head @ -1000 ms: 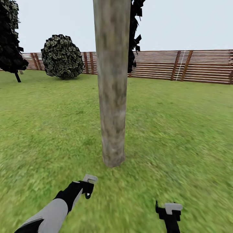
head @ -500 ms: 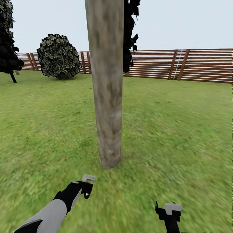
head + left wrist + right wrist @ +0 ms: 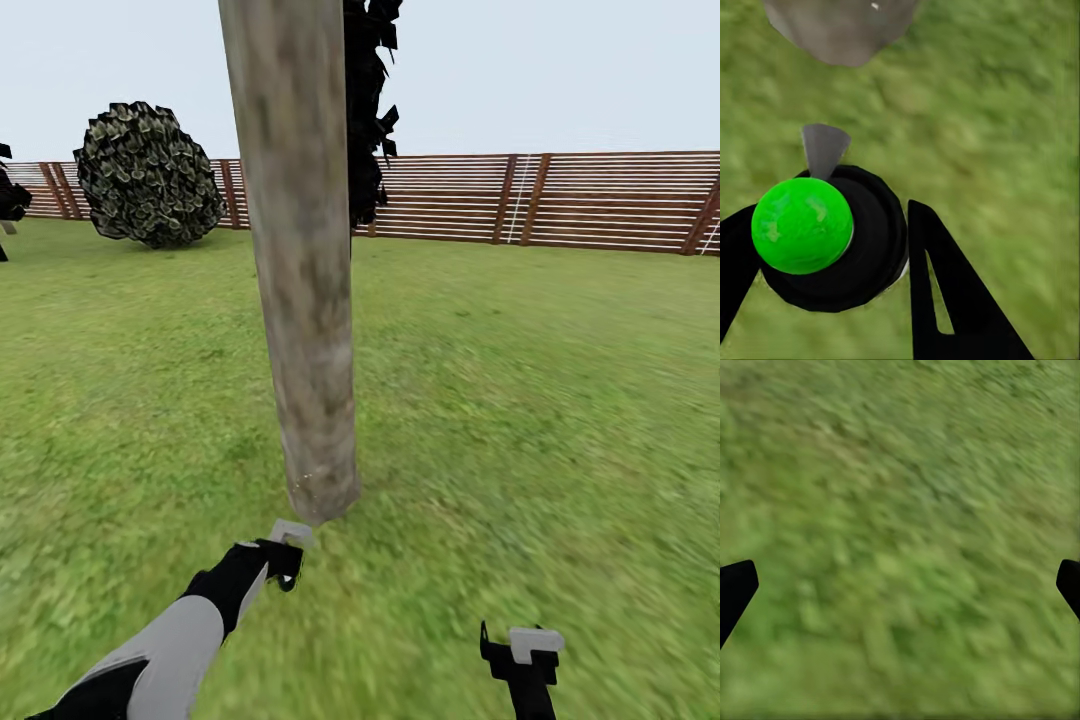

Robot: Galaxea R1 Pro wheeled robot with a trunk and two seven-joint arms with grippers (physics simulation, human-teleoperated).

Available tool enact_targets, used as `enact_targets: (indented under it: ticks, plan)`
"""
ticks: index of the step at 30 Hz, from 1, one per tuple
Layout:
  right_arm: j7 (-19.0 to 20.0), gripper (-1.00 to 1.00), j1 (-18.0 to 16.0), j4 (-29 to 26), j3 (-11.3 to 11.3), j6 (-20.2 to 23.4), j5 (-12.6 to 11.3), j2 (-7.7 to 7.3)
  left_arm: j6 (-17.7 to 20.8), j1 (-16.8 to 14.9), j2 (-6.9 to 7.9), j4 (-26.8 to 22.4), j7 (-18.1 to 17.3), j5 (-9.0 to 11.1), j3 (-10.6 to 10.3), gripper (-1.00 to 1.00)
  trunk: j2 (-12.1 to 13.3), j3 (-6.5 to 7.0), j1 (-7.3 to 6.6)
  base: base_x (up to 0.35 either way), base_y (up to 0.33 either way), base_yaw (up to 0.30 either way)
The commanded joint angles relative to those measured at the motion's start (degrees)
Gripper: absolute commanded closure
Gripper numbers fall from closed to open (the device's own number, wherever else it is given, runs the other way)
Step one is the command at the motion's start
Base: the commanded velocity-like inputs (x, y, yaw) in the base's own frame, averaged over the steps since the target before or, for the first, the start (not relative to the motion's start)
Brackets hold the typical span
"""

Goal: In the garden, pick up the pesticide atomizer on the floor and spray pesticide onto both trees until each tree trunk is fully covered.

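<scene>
left gripper [image 3: 285, 545] holds atomizer [image 3: 832, 240], now nearer tree trunk [image 3: 300, 300] base | right gripper [image 3: 900, 585] spread wide over lawn [image 3: 520, 400]

Flat, even daylight comes from a pale overcast sky [image 3: 560, 70]; nothing casts a clear shadow and nothing glares. In the head view the lawn [image 3: 520, 400] smears soft toward 6 o'clock, while the fence [image 3: 600, 200] at 2 o'clock stays crisp. Both wrist views render the grass as blurred green mottling, and the tree trunk [image 3: 300, 300] looks soft and blotchy.
</scene>
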Motion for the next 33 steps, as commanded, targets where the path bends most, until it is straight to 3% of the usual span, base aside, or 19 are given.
enact_targets:
  ticks: [1, 5, 8, 10, 12, 16, 20, 28, 31, 33]
  plan:
    - [-0.16, -1.0, -0.04, 0.04, -0.46, -0.16, 0.62, 0.01, 0.48, -0.17, 0.92, -1.82, -0.52, 0.32, 0.46, 1.0, -0.02, -0.06, -0.01, 0.0, 0.0, 0.0]
    - [-0.21, -1.0, -0.04, -0.02, -0.46, -0.16, 0.61, 0.01, 0.55, 0.43, 3.21, -5.71, -0.57, 1.67, 0.14, 1.0, -0.02, -0.06, -0.01, -0.04, 0.0, 0.0]
    - [-0.23, -1.0, -0.04, -0.03, -0.47, -0.16, 0.63, -0.04, 0.46, 0.5, 2.46, -5.96, -0.59, 1.79, -0.12, 1.0, -0.02, -0.06, -0.01, -0.254, 0.0, 0.0]
    - [-0.24, -1.0, -0.04, 0.02, -0.46, -0.16, 0.63, -0.06, 0.5, 0.17, 0.3, -6.13, -0.84, 1.76, -0.21, 1.0, -0.02, -0.06, -0.01, -0.093, 0.0, 0.0]
    - [-0.24, -1.0, -0.04, 0.01, -0.46, -0.16, 0.63, -0.06, 0.6, -0.28, -0.48, -6.25, -0.93, 1.77, -0.28, 1.0, -0.02, -0.06, -0.01, -0.026, 0.0, 0.0]
    - [-0.24, -1.0, -0.04, 0.02, -0.46, -0.16, 0.63, -0.06, 0.83, -2.01, -0.11, -6.39, -1.04, 1.83, -0.12, 1.0, -0.02, -0.06, -0.01, -0.007, 0.0, 0.0]
    - [-0.24, -1.0, -0.04, -0.03, -0.53, -0.16, 0.63, -0.06, 0.83, -2.73, 1.48, -6.39, -0.82, 1.62, -0.24, 1.0, -0.02, -0.06, -0.01, -0.03, 0.0, -0.007]
    - [-0.24, -1.0, -0.04, -0.03, -0.53, -0.16, 0.63, -0.15, 0.7, -3.4, 0.04, -6.54, -0.87, 1.7, -0.31, 1.0, -0.02, 0.0, -0.01, -0.169, 0.0, -0.138]
    - [-0.24, -1.0, -0.04, -0.03, -0.54, -0.16, 0.63, -0.15, 1.12, -5.05, -0.22, -7.35, -0.95, 1.77, -0.29, 1.0, -0.02, 0.0, -0.01, -0.009, 0.0, -0.011]
    - [-0.24, -1.0, -0.04, -0.01, -0.49, -0.11, 0.63, -0.21, 4.67, -6.08, -0.37, -13.6, -1.1, 1.81, -0.32, 1.0, -0.02, 0.0, -0.01, -0.003, 0.0, -0.003]
